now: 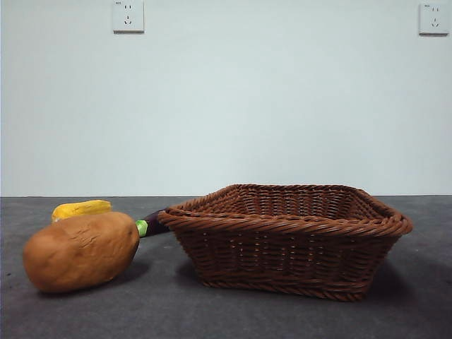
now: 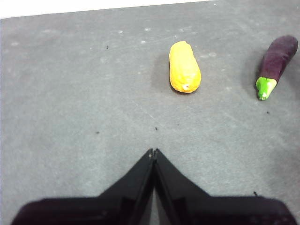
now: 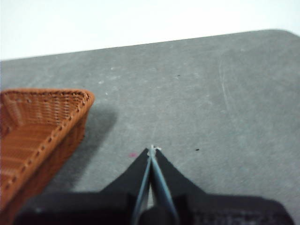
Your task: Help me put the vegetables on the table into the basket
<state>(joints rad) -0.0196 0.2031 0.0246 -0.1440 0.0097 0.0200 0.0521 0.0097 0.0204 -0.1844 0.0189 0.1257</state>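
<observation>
An orange-brown potato lies on the dark grey table at the front left. Behind it sits a yellow corn cob. A dark purple eggplant with a green cap lies between the potato and the wicker basket. The basket stands at the middle right and looks empty from this low angle. My left gripper hangs shut above bare table, short of the corn. My right gripper is shut too, over bare table beside one basket corner. Neither arm shows in the front view.
A white wall with two sockets backs the table. The table's far edge runs close behind the basket in the right wrist view.
</observation>
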